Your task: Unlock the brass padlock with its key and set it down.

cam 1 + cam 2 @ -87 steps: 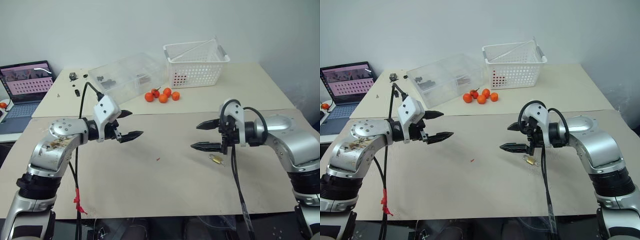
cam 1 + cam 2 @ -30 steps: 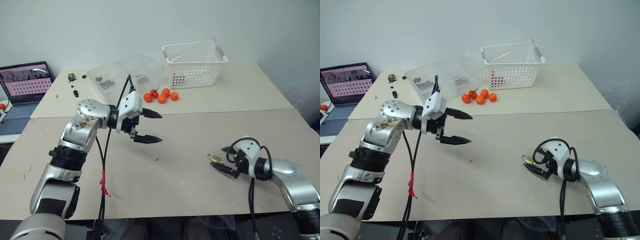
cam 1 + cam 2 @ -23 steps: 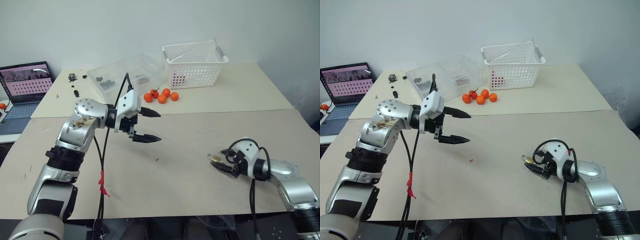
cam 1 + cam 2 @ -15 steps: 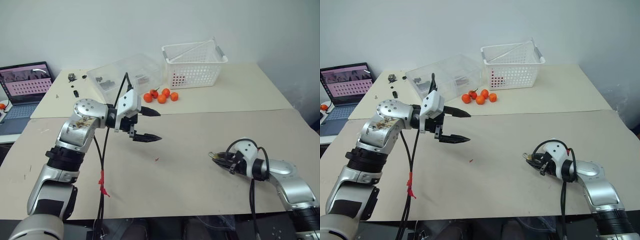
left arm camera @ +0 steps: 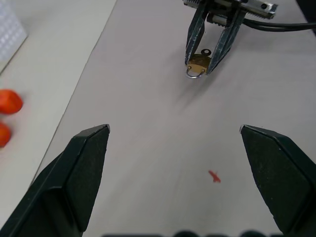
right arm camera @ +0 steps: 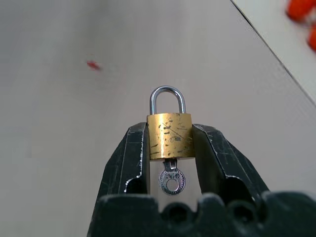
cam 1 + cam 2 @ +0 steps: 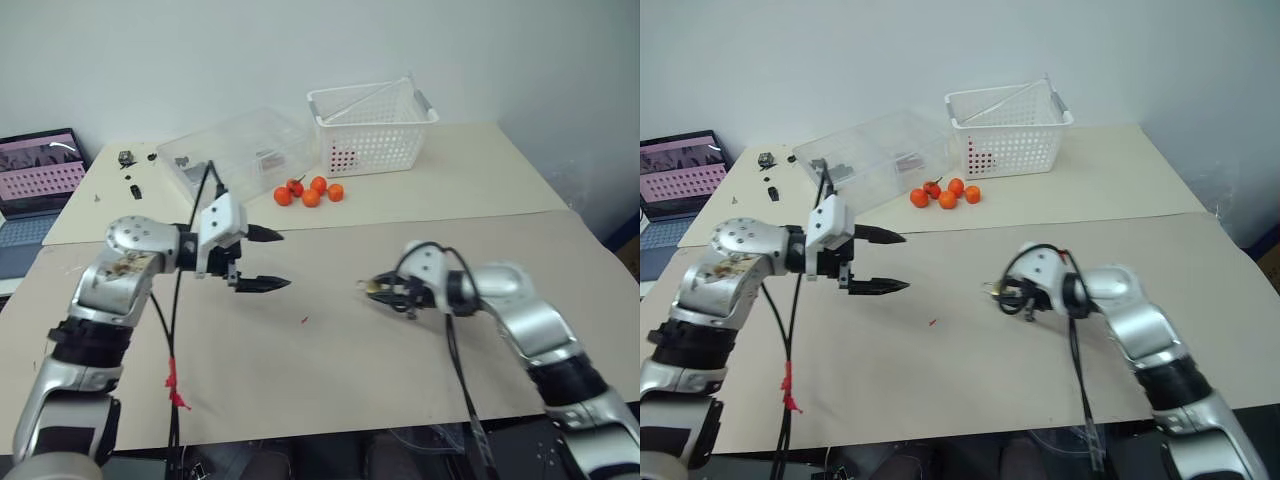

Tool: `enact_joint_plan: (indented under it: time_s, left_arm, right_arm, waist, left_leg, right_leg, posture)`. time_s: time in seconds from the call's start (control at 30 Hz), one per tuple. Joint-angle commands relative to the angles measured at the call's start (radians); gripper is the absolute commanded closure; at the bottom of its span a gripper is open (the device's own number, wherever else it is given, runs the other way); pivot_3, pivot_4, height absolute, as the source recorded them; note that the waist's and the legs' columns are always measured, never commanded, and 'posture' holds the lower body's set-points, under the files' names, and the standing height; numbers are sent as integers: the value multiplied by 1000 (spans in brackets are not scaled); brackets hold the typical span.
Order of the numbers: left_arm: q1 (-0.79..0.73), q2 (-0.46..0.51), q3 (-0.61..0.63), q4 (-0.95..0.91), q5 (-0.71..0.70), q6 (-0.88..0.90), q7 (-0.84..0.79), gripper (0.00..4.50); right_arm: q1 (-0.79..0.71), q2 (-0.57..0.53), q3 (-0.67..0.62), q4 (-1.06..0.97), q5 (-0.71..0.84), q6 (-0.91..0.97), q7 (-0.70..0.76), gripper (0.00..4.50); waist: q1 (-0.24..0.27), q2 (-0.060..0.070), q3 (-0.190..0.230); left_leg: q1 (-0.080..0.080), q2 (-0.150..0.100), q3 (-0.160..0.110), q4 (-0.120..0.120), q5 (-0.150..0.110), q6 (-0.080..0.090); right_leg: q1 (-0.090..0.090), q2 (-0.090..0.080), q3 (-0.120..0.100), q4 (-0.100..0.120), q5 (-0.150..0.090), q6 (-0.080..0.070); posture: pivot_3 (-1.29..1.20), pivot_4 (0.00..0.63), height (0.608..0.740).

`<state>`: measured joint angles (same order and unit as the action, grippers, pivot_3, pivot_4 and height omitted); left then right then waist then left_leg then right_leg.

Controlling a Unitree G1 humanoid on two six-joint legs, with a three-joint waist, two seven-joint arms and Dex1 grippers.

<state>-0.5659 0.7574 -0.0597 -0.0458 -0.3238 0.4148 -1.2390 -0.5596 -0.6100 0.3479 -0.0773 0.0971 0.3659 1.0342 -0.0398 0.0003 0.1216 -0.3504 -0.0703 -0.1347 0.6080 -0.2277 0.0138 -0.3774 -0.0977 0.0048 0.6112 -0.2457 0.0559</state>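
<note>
1. The right gripper (image 6: 170, 148) is clamped on the padlock (image 6: 170, 136), one finger on each narrow side of the brass body. It carries the lock clear above the table (image 7: 420, 390), between the two arms and well in front of the basket (image 7: 370, 125).
2. The shackle (image 6: 167, 100) points away from the wrist and looks closed; the key (image 6: 171, 180) sits in the keyhole, its round bow hanging toward the palm.
3. The left gripper (image 7: 262, 260) hangs spread wide and empty, left of the padlock, its tips aimed toward it.
4. Handling, as I judge it: the padlock is small, rigid and light, with smooth metal faces that could slip or twist in a pinch. The side grip leaves the key bow free; that flat bow is the place for the other fingers to pinch and turn. It is thin and easy to miss.
5. The table is flat, pale and matte, with a seam running across it behind the padlock.
6. Beyond the seam, near the basket, lie orange fruits (image 7: 305, 192) and a clear box (image 7: 240, 150); a laptop (image 7: 40, 180) sits far left of it. A white wall stands behind.
</note>
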Motion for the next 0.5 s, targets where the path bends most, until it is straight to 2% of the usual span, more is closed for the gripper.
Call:
enact_joint_plan:
  time_s: [0.03, 0.27, 0.43, 0.47, 0.5]
  left_arm:
    - [49, 48, 67, -122, -17, 33, 54, 0]
    - [159, 96, 155, -292, -54, 134, 150, 0]
    - [183, 105, 189, -374, -86, 198, 208, 0]
    - [187, 107, 192, -382, -90, 204, 214, 0]
    - [194, 110, 194, -388, -92, 207, 218, 0]
  right_arm:
    - [-69, 75, 82, 98, -42, -92, 48, 3586]
    - [-105, 174, 174, 275, -87, -218, 129, 3586]
    - [-127, 213, 184, 377, -107, -279, 154, 3586]
    - [-130, 218, 180, 386, -106, -281, 158, 2783]
    - [-133, 220, 174, 388, -100, -278, 165, 2484]
  waist:
    - [2, -1, 0]
    - [4, -1, -1]
    - [-1, -1, -1]
    - [-2, -1, -1]
    - [-2, -1, -1]
  left_leg:
    - [-1, 0, 0, 0, 0, 0]
    - [-3, 0, 2, 0, -1, -6]
    - [-3, 2, 3, 0, -1, -6]
    - [-2, 3, 3, -1, -1, -6]
    - [-2, 6, 3, -1, -1, -6]
  right_leg:
    - [-2, 1, 3, 0, 0, 0]
    - [-7, 1, 12, 1, 2, -3]
    - [-8, 5, 13, 2, 3, -5]
    - [-8, 7, 12, 2, 4, -6]
    - [-8, 8, 12, 2, 4, -6]
  posture:
    - [0, 150, 740]
    - [0, 150, 740]
    - [0, 150, 740]
    - [0, 150, 740]
    - [0, 150, 740]
